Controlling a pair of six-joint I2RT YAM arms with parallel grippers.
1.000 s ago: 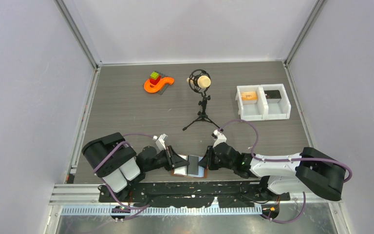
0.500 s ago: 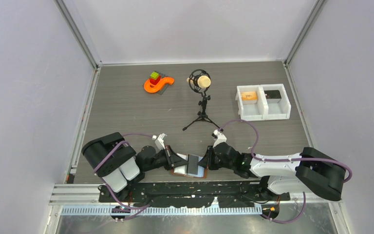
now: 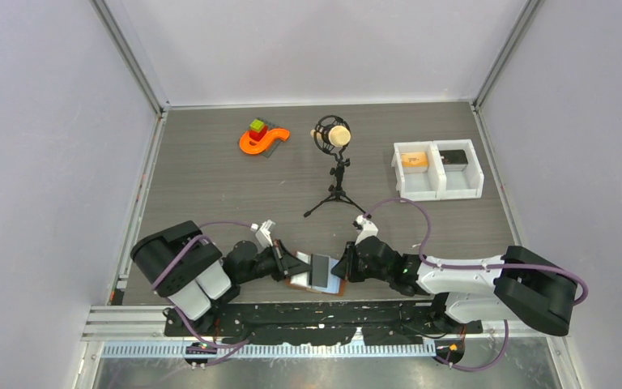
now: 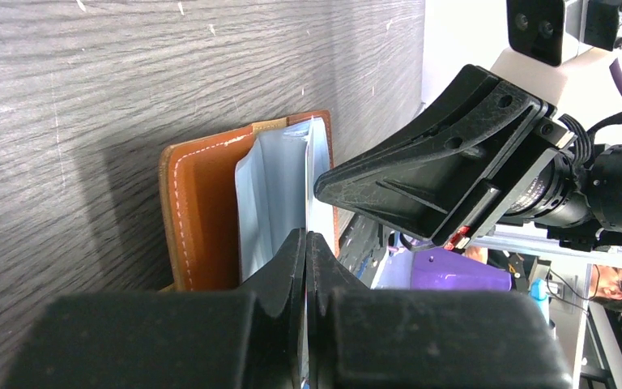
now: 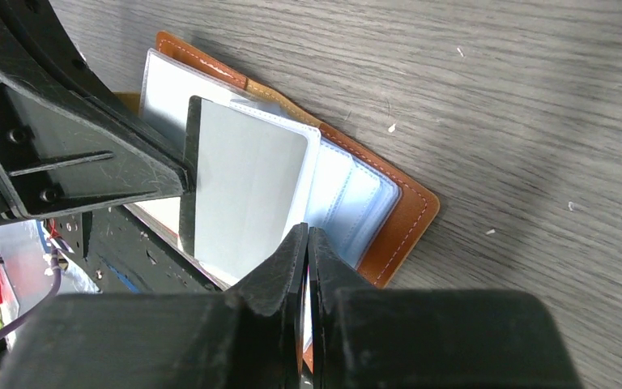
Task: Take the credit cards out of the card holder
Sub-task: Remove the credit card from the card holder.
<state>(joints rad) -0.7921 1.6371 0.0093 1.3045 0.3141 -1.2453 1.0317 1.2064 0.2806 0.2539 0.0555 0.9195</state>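
Observation:
The brown leather card holder (image 3: 296, 281) lies open at the table's near edge between both arms; its pale blue-grey sleeves fan out in the left wrist view (image 4: 202, 211) and the right wrist view (image 5: 397, 219). A grey card (image 5: 247, 194) sticks out of the sleeves; it also shows from above (image 3: 321, 271). My left gripper (image 3: 291, 266) is shut on the card's thin edge (image 4: 305, 243). My right gripper (image 3: 342, 271) is shut on the edge of a clear sleeve of the card holder (image 5: 306, 239). The two grippers face each other closely.
A microphone on a small tripod (image 3: 336, 162) stands mid-table. A white two-compartment bin (image 3: 438, 170) sits at the back right. An orange S-shaped toy with coloured blocks (image 3: 261, 138) lies at the back left. The black base rail (image 3: 316, 320) runs just in front of the card holder.
My left arm has drawn slightly to the left and the card holder's left side has tilted. The right arm has hardly moved. The left gripper has closed; the right stays shut.

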